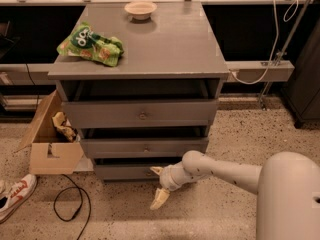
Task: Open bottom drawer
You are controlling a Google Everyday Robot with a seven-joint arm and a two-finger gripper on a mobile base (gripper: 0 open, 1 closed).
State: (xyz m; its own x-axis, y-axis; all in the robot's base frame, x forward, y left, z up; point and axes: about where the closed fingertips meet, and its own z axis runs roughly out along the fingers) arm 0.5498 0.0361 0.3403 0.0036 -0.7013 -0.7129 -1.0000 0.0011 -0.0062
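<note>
The bottom drawer point(122, 171) is the lowest and narrowest grey front of the grey cabinet point(150, 54), with a small round knob point(148, 173) at its middle. Its front stands slightly behind the middle drawer point(145, 147), with a dark gap above it. My gripper point(158, 185) is open, low in front of the drawer's right half. Its upper finger point(156, 170) lies right beside the knob and its lower finger point(160, 199) hangs down near the floor. I cannot tell whether the upper finger touches the knob.
The top drawer point(142, 115) is the tallest front. A green snack bag point(91, 44) and a small bowl point(140, 9) sit on the cabinet top. An open cardboard box point(50, 144), a black cable point(70, 204) and a shoe point(15, 196) lie on the floor at the left.
</note>
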